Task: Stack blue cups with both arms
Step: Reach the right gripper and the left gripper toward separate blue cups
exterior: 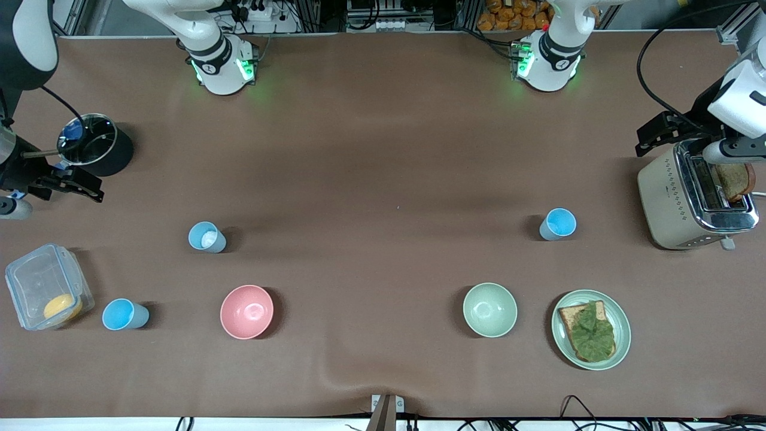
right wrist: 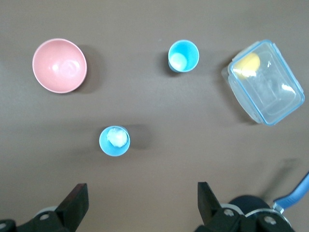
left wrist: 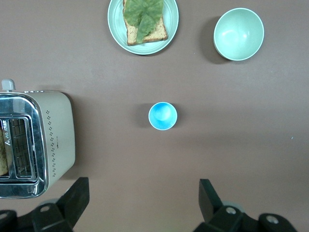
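Note:
Three blue cups stand upright on the brown table. A pale blue cup (exterior: 207, 237) with a whitish inside and a sky blue cup (exterior: 124, 315) stand toward the right arm's end. Another sky blue cup (exterior: 558, 224) stands toward the left arm's end, beside the toaster. My left gripper (left wrist: 143, 203) is open and empty, high over the table above that cup (left wrist: 162, 116). My right gripper (right wrist: 141, 205) is open and empty, high over the pale cup (right wrist: 114, 140), with the sky blue cup (right wrist: 183, 56) also below it. Both grippers show in the front view.
A pink bowl (exterior: 246, 311) and a pale green bowl (exterior: 489, 309) stand near the front edge. A plate (exterior: 622, 326) holds toast with lettuce. A toaster (exterior: 688, 203), a clear container (exterior: 30, 281) and a black pot (exterior: 96, 146) stand at the table's ends, with arm parts over them.

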`<state>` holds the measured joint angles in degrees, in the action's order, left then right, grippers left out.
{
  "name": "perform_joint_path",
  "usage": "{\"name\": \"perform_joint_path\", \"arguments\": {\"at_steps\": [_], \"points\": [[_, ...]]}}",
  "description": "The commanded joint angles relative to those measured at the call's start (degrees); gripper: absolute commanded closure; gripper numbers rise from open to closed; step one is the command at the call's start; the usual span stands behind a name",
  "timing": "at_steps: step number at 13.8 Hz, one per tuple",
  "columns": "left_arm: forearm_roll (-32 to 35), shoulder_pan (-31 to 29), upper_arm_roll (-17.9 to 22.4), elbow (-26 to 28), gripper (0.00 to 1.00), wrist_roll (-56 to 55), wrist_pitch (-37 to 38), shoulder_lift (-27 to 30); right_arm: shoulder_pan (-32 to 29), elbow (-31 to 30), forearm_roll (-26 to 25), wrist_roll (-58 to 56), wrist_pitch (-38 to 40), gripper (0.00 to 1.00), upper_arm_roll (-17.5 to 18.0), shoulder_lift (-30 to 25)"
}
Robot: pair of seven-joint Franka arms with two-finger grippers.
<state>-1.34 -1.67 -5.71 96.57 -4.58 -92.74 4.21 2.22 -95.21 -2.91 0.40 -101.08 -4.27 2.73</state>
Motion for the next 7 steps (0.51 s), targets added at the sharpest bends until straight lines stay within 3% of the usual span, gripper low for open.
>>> {"name": "perform_joint_path", "arguments": {"at_steps": [1, 3, 7], "points": [[1.24, -0.18, -0.45, -1.04, 0.0, -0.43, 1.42, -0.52, -0.81, -7.44, 0.63, -1.19, -3.07, 0.0, 0.05, -5.63], [7.11, 0.96, -3.15, -1.12, 0.0, 0.1, 1.43, -1.48, -1.61, -6.66, 0.63, -1.37, -1.77, 0.0, 0.14, -5.19], [7.4, 0.79, -3.7, -1.3, 0.0, 0.1, 1.43, -1.57, -1.26, -6.21, 0.63, -0.75, -0.35, 0.0, 0.14, -4.84]]}}
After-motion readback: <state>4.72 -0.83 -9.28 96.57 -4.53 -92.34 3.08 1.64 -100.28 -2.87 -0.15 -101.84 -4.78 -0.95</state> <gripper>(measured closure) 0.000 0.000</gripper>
